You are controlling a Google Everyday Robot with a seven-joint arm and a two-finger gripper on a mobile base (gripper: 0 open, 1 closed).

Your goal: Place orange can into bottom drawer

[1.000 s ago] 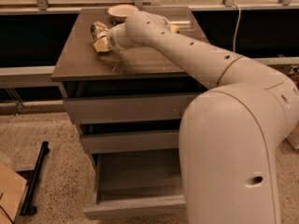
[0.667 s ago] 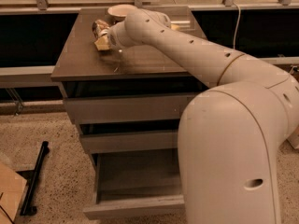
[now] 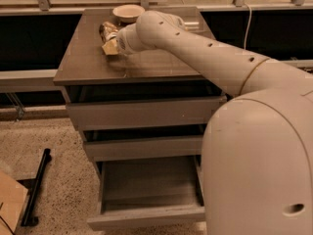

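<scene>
Atop the grey-brown cabinet table (image 3: 146, 68), the small orange-gold drinks can (image 3: 107, 32) sits where it did a second ago, the white arm's hand (image 3: 116, 43) barely shifted beside it, grip impossible to tell, so the pulled-out bottom drawer (image 3: 146, 220) waits unfilled.

On cabinet top (image 3: 90, 67), gripper (image 3: 115, 42) by orange can (image 3: 107, 31); bottom drawer (image 3: 146, 217) below
</scene>
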